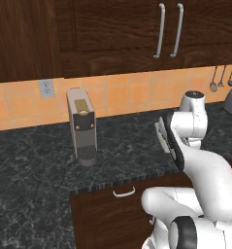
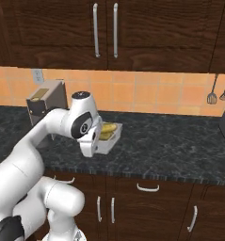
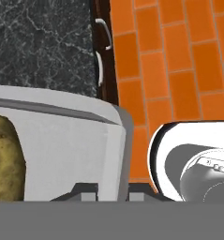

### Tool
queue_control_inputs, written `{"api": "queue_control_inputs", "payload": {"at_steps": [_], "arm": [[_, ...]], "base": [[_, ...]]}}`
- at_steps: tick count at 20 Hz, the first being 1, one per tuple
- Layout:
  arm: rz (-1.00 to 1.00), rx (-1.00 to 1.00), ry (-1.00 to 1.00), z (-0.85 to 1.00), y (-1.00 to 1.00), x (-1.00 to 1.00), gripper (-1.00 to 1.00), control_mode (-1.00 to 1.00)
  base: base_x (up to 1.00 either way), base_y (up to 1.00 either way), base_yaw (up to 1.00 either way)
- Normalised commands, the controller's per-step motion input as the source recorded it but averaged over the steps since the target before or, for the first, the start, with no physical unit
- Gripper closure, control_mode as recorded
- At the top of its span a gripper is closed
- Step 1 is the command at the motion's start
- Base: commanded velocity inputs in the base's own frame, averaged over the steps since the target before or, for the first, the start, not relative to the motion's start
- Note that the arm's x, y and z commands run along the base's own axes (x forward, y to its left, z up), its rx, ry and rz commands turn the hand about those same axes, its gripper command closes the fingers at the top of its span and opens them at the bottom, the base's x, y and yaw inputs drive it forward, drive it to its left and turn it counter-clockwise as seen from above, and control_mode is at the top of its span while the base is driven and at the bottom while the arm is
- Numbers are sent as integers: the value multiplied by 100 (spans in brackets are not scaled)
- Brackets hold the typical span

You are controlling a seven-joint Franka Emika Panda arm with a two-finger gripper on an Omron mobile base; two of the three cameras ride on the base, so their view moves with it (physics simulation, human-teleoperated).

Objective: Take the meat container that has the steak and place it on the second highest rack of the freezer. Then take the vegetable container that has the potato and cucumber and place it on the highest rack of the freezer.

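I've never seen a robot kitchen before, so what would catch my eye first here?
The white arm carrying a white vegetable container above the dark speckled counter, its gripper shut on the container's rim. Yellow-tan potato lies inside. On the counter's left, a grey coffee machine stands against orange tiles.

Light: even, soft, rendered; no single source is made out.
Shadows: faint beside the coffee machine point(image 1: 82, 127) on the counter point(image 1: 30, 160).
Sharpness: slightly soft throughout.
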Motion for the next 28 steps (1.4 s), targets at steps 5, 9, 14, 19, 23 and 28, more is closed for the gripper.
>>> {"api": "queue_control_inputs", "payload": {"at_steps": [5,9,14,19,23,28], "arm": [[17,5,0,33,30,-20,100,-100],[0,2,-1,32,14,-48,100,-100],[-2,3,-8,22,14,-17,100,-100],[-6,0,-1,13,1,-10,100,-100],[-9,0,0,7,0,-23,100,-100],[-5,0,-1,2,0,-16,100,100]], "base": [[0,0,0],[0,0,0],[0,0,0],[0,0,0],[0,0,0],[-1,0,-1]]}}
